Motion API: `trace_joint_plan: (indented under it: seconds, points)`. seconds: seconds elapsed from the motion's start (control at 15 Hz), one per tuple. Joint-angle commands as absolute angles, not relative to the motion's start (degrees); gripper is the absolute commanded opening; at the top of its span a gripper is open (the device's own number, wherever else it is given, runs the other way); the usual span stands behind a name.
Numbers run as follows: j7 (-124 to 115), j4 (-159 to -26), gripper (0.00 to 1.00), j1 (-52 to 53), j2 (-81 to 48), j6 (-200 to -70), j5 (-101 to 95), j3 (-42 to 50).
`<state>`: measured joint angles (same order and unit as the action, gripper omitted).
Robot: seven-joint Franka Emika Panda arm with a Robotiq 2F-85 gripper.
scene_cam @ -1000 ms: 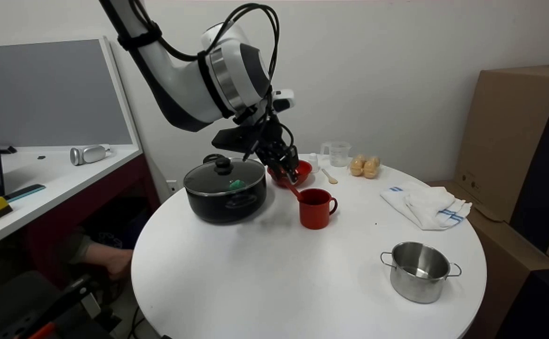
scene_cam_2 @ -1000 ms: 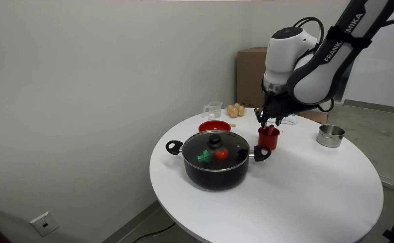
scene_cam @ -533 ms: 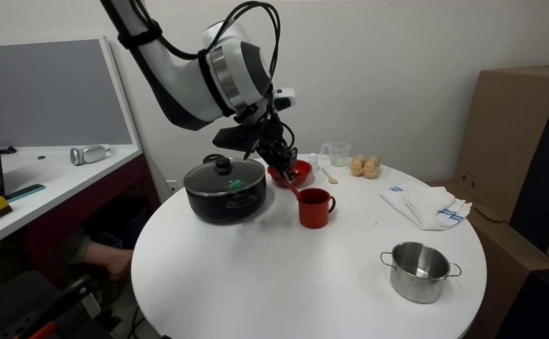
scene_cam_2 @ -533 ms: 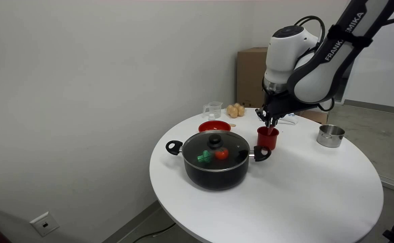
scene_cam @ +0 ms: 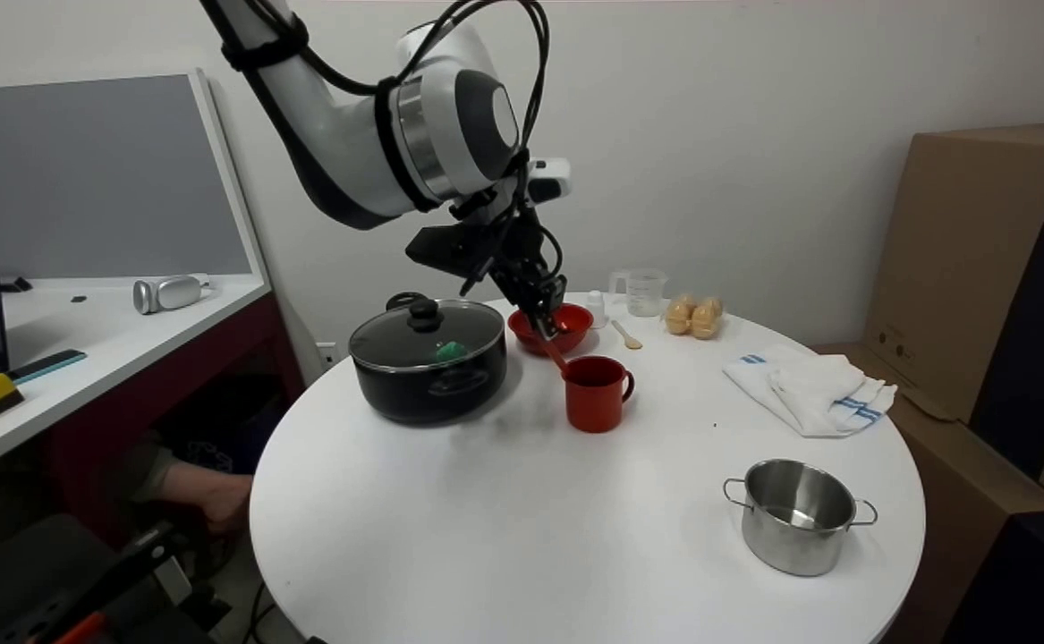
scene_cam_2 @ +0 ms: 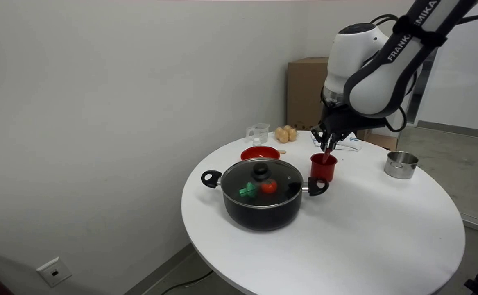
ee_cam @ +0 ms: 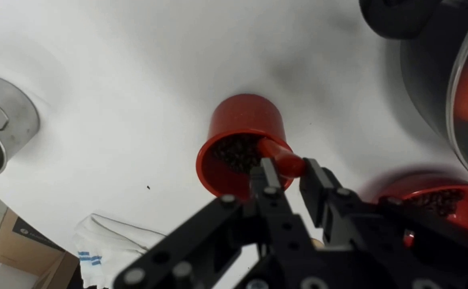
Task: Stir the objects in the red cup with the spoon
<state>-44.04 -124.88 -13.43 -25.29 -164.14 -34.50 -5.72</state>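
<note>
The red cup stands upright on the white table; it also shows in an exterior view and the wrist view. Small dark grains lie inside it. A red spoon leans out of the cup with its handle up; its lower end is hidden in the cup. It shows in both exterior views. My gripper is shut on the top of the spoon's handle, just above the cup's rim; it also shows in both exterior views.
A black lidded pot stands close to the cup, its handle near it. A red bowl with dark grains, a pale spoon, eggs, a towel and a steel pot also stand around.
The gripper's fingers have closed from apart onto the spoon's handle. The arm has risen and shifted slightly, and the cup has slid a little with the spoon.
</note>
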Motion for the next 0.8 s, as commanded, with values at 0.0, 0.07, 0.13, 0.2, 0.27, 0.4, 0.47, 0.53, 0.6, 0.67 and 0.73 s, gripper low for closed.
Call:
trace_joint_plan:
  seconds: [0.0,0.07,0.13,0.2,0.27,0.4,0.47,0.53,0.6,0.67,0.73]
  points:
    - [-31.0,-126.6,0.08,-19.0,-23.7,-164.5,-18.3,-11.2]
    - [-27.5,-126.3,0.08,-20.3,-23.8,-163.8,-13.6,-12.6]
    - [-23.9,-125.8,0.08,-22.1,-24.0,-163.0,-8.7,-14.5]
    - [-20.4,-125.5,0.08,-22.9,-24.0,-162.3,-3.9,-15.4]
    - [-16.7,-124.9,0.08,-24.2,-24.2,-161.3,0.8,-16.7]
    - [-9.8,-123.9,0.08,-23.9,-24.0,-159.0,10.4,-16.3]
    - [-7.1,-123.3,0.08,-23.4,-23.8,-157.6,14.3,-15.5]
    - [-5.0,-122.7,0.08,-23.2,-23.6,-156.0,17.5,-14.9]
    - [-3.5,-122.1,0.08,-22.6,-23.4,-154.5,19.9,-13.9]
    - [-2.4,-121.4,0.08,-22.2,-23.3,-152.9,21.9,-12.9]
    - [-1.9,-120.6,0.08,-21.6,-23.3,-151.3,23.3,-11.8]
